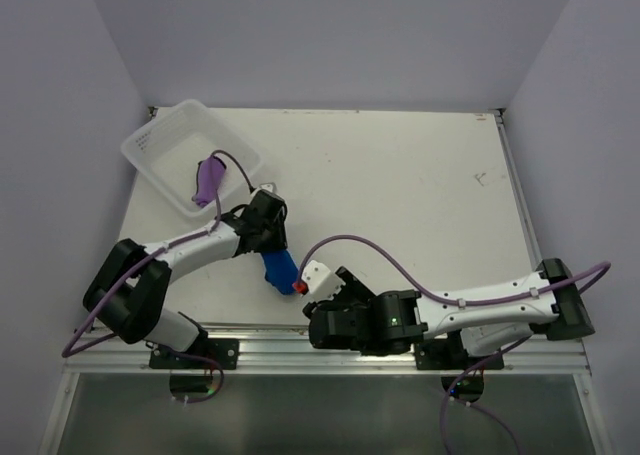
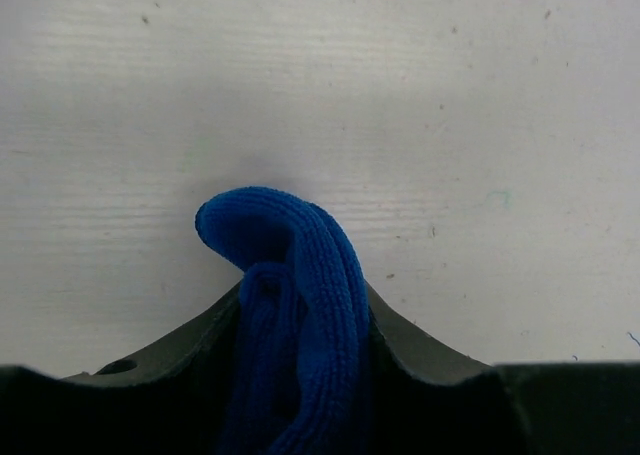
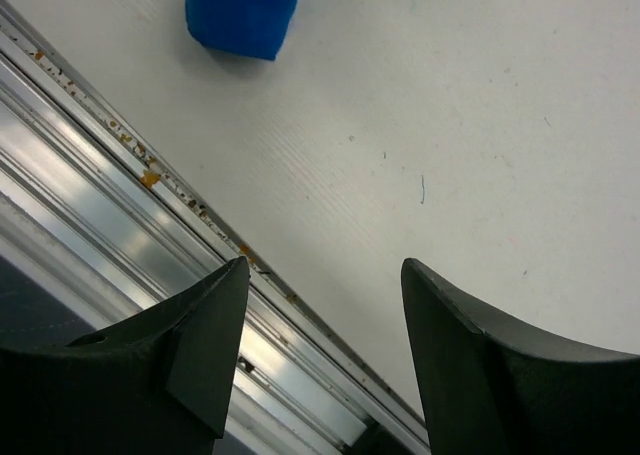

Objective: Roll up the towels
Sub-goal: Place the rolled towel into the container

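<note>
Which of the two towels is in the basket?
The purple towel: it lies inside the white basket at the far left of the table. The blue towel is outside it, pinched in the left tool.

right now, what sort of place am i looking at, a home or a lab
Probably a robot lab test cell: a white table boxed in by blank walls, two arms bolted to a rail at its near edge, plus a basket, purple towel and blue towel.
</note>
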You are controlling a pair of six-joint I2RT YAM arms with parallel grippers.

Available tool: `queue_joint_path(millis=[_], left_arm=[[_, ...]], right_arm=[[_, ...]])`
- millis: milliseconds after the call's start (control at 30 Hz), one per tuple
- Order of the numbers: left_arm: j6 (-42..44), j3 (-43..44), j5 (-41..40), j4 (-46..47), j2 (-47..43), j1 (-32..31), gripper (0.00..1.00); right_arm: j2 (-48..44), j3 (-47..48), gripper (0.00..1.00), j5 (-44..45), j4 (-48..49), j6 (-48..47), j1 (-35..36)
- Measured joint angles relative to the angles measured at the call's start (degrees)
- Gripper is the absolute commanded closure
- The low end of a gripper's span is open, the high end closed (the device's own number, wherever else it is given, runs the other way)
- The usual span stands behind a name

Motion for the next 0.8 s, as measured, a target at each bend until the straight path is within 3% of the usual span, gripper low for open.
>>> queue_joint_path(millis=[233, 400, 567, 800], left_arm=[[3.9, 12.5, -3.7, -10.7, -2.0, 4.9, 1.0], [6.1, 25.9, -3.3, -15.0, -1.8, 9.5, 1.0], [7.3, 40.3, -0.9, -15.4, 1.2, 19.3, 1.0], [6.6, 45.3, 3.9, -13.6, 8.0, 38.4, 1.0]], right_arm=[[-6.3, -4.8, 0.34, 0.2, 1.1, 1.0, -2.4], [-10.5, -5.9, 0.34, 0.1, 2.1, 1.0, -5.6], [-12.5, -6.1, 0.34, -0.9, 3.2, 0.9, -8.6], [-12.6, -6.1, 0.34, -3.7, 4.5, -0.4, -12.2]])
